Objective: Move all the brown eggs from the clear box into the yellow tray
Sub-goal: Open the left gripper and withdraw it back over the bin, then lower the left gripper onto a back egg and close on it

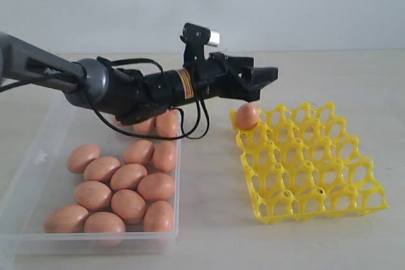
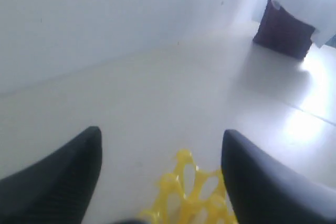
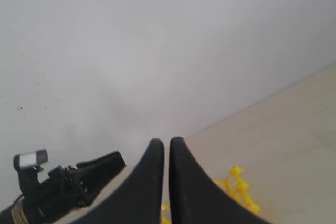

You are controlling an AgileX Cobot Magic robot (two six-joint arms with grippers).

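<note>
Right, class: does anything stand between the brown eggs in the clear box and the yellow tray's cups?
Nothing visible does. The table between the clear box and the yellow tray is bare. The open left claw hangs above one egg seated in the tray's corner cup; the other cups look free.

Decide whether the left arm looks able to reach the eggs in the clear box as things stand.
Probably yes. The left end effector is open above the yellow tray, the clear box has no lid, and its brown eggs lie uncovered beneath that arm.
</note>
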